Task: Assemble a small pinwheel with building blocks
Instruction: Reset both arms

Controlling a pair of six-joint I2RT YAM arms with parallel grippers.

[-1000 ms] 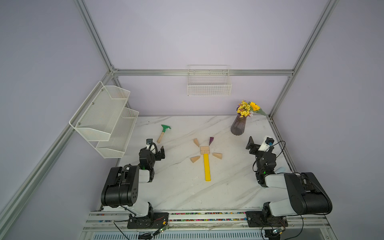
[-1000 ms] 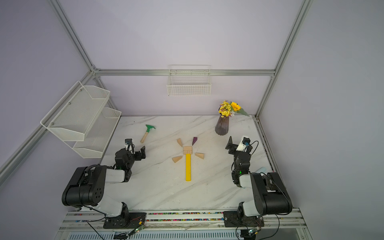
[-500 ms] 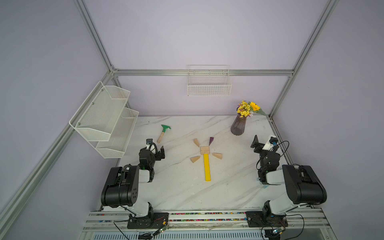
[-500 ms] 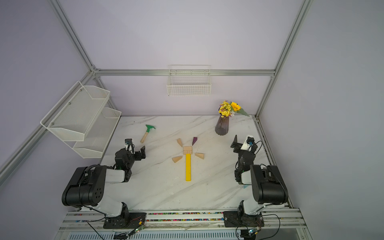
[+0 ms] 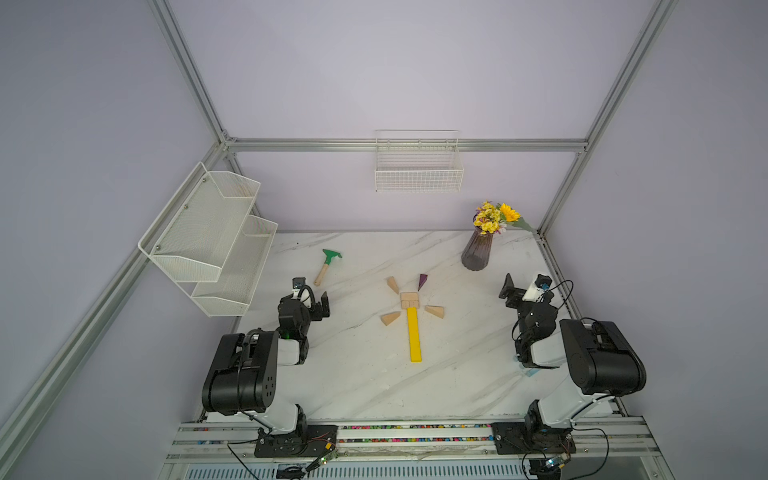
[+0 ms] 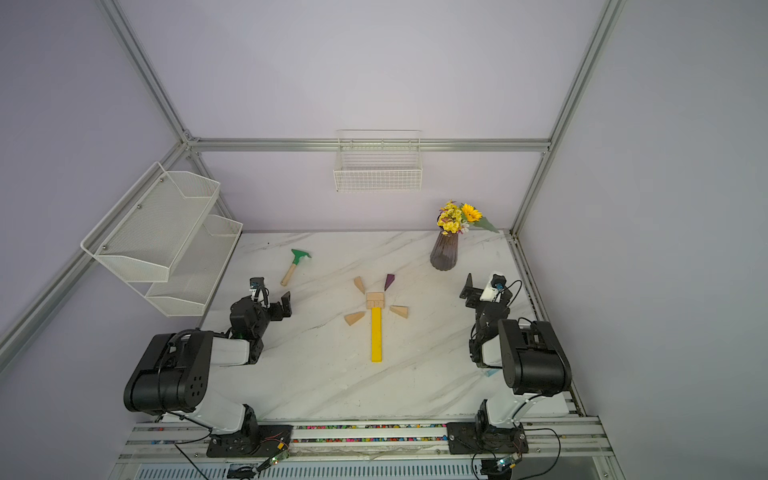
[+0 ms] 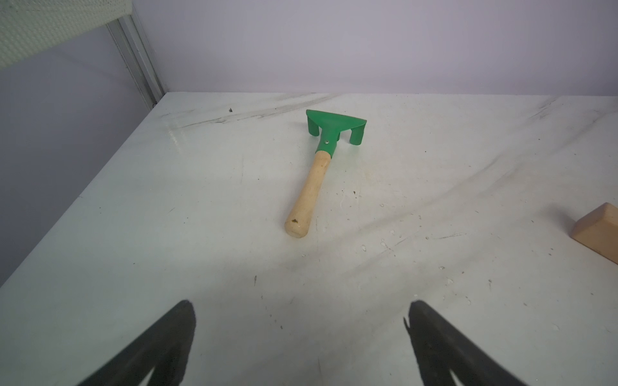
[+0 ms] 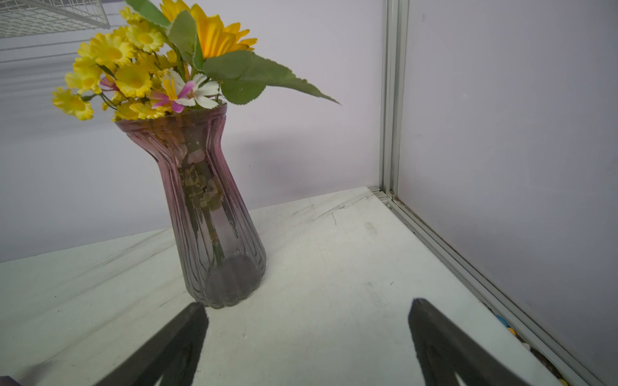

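Observation:
The pinwheel lies flat mid-table in both top views: a tan square hub (image 5: 409, 300), a long yellow stem (image 5: 413, 334) running toward the front, three tan wedges (image 5: 392, 284) (image 5: 390, 319) (image 5: 434, 311) and a purple wedge (image 5: 422, 281) around the hub. My left gripper (image 5: 314, 302) rests open well to the left of it, with nothing between its fingers (image 7: 187, 320); one tan wedge (image 7: 598, 234) shows at the edge of the left wrist view. My right gripper (image 5: 523, 287) stands open far to the right, facing the vase, also holding nothing.
A green-headed toy rake (image 5: 327, 266) with a wooden handle lies at back left, ahead of the left gripper (image 7: 301, 320). A purple glass vase (image 8: 214, 217) of flowers stands at back right, close before the right gripper (image 8: 306, 317). White mesh shelves (image 5: 208, 237) overhang the left edge. Something pale blue (image 5: 531, 374) peeks from under the right arm.
The right arm has shifted only a little, its gripper staying open. The left arm and the blocks have not moved.

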